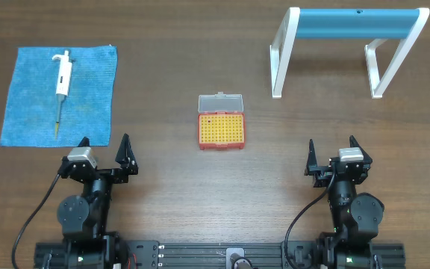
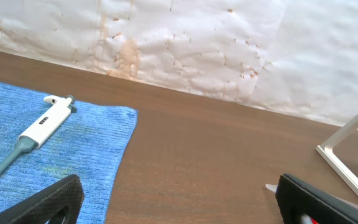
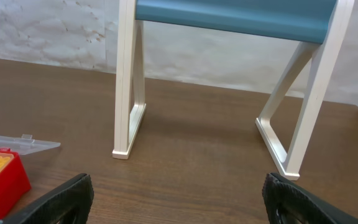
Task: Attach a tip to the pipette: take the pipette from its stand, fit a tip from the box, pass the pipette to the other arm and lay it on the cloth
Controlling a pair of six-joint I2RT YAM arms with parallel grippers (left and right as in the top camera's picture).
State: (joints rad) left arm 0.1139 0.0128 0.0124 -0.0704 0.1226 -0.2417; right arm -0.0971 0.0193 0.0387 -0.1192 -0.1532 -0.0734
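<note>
Fingers (image 2: 53,202) of the left gripper (image 1: 104,146) stand wide apart with nothing between them; those of the right gripper (image 1: 332,146) are spread likewise and hold nothing. From my remote station I see both arms folded near their bases along the near edge of the wooden table (image 1: 200,60). The left gripper is near the near edge of the blue cloth (image 1: 92,90), and the right gripper is well apart from it on the opposite side. The pipette (image 1: 63,75) lies flat on the cloth at the far left of the table, wholly within the cloth's borders. Its white body and thumb button point toward the far edge and its grey shaft points back toward the arms; a yellowish tip (image 1: 55,128) sits on the end of the shaft. Neither gripper touches the pipette. The tip box (image 1: 221,133), red with a rack of yellow tips, rests near the middle of the table between the two arms, its clear lid (image 1: 220,102) folded open on the far side. The stand (image 1: 349,24), white-legged with a blue crossbar, occupies the far right of the table, facing the right gripper and well apart from both the box and the cloth. Beyond the table's far edge I see a pale, crinkled wall covering (image 2: 229,50).
</note>
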